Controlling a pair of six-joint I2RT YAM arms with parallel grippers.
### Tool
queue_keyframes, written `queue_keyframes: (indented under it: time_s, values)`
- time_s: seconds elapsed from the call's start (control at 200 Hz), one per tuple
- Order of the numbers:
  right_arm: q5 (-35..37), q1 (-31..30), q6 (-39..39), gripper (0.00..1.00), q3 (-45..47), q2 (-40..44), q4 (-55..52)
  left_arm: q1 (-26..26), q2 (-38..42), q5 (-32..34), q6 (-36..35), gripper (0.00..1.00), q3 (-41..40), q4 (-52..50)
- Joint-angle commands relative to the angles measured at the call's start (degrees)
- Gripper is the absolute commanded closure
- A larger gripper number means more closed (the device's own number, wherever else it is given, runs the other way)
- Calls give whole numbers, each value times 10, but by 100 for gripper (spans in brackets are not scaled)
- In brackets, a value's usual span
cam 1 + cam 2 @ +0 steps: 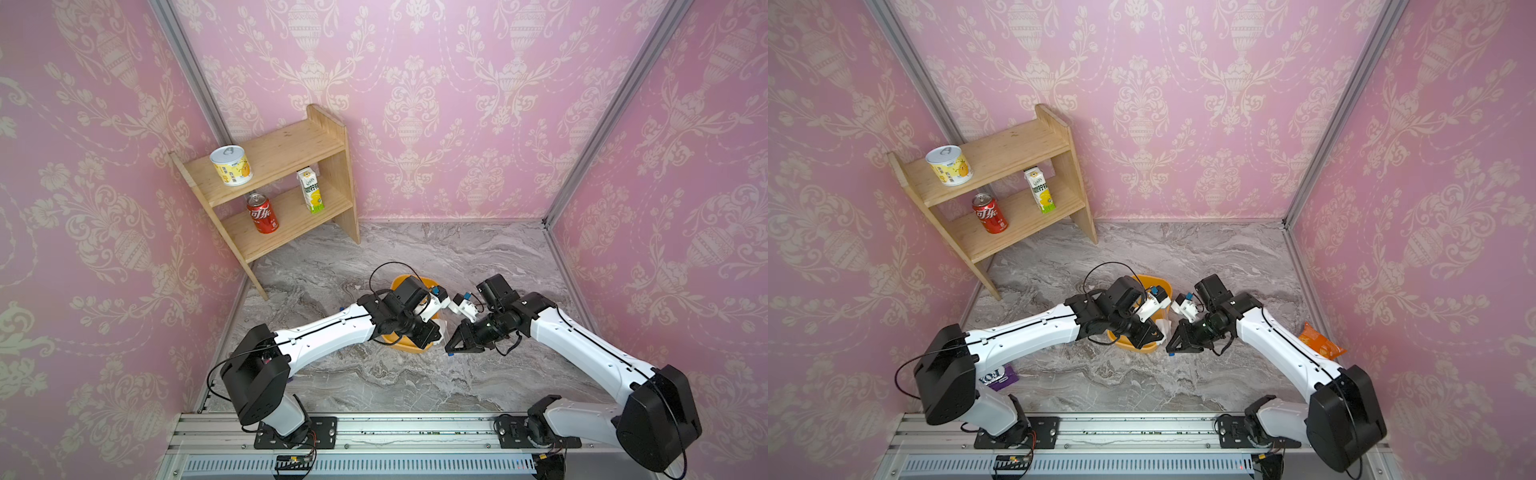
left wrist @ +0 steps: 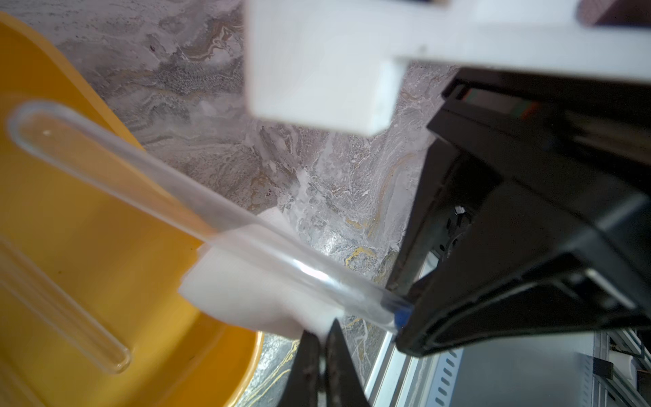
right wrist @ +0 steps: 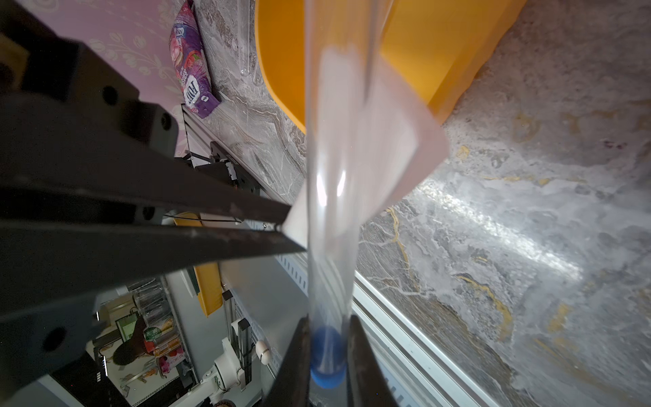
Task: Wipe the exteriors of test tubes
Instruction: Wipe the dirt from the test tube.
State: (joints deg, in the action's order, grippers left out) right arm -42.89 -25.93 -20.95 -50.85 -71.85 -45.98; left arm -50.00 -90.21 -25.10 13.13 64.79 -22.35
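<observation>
Mid-wipe on one tube, by the look of it. Gripping that tube [image 2: 211,215] at its blue cap [image 3: 327,356] with the right end effector [image 3: 328,322], closed on either side of the capped end, clear length running straight out past the tips toward the yellow bowl [image 2: 105,253]. Pinching the white pad [image 2: 246,296] by one corner in the left end effector [image 2: 322,333], shut tight on it, pad spread ahead of those tips and lying against the tube's side, nearer the cap than the round end. Holding both end effectors close together, tips nearly meeting, above the surface [image 2: 317,197] at the bowl's edge. Beyond the held tube's far end: a second tube [image 2: 70,306] lying inside the bowl, and a third tube [image 3: 243,42] just outside it; wiped or not, cannot tell. Next, probably: sliding the pad along the glass away from the right end effector toward the round end, or turning the tube against the pad, with light steady contact so the pad does not fold away; then setting this tube down and fetching an unwiped one
</observation>
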Motion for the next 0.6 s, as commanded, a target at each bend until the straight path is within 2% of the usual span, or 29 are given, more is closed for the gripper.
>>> queue_keyframes:
  time_s: [0.0, 0.325, 0.51, 0.595]
  values:
    - [0, -4, 13, 93, -6, 4, -14, 23, -17, 5, -6, 96, 27, 3]
    - [3, -3, 12, 93, -2, 6, -11, 72, -55, 16, 0, 98, 71, 20]
    - [8, -3, 13, 93, -2, 4, -13, 95, -40, 100, 29, 99, 73, 27]
    - [11, -4, 14, 93, -3, 3, -13, 107, -20, 105, 35, 97, 66, 26]
